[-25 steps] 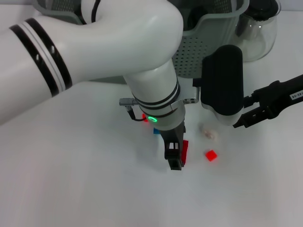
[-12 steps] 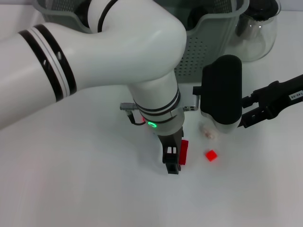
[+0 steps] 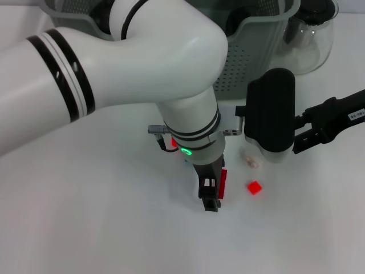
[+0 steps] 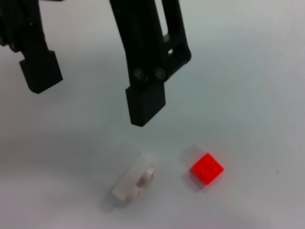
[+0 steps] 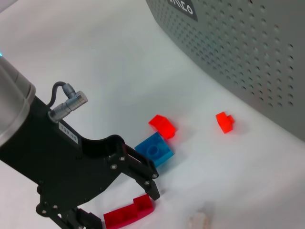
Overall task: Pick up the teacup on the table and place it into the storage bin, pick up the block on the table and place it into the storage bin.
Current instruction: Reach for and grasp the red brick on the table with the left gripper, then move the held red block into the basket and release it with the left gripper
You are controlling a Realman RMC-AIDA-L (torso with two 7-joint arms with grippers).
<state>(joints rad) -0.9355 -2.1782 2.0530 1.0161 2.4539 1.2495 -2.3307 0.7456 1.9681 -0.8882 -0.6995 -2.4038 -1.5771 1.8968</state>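
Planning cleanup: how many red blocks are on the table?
4 red blocks: one at the left gripper, one beside the pale piece, two near the blue block. The arm may hide more.

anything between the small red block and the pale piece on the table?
Nothing: in the left wrist view, only bare white table separates the small red block from the pale piece.

perforated grey-green storage bin [image 3: 251, 63] stands upright behind small red block [image 3: 254, 187] lying flat.
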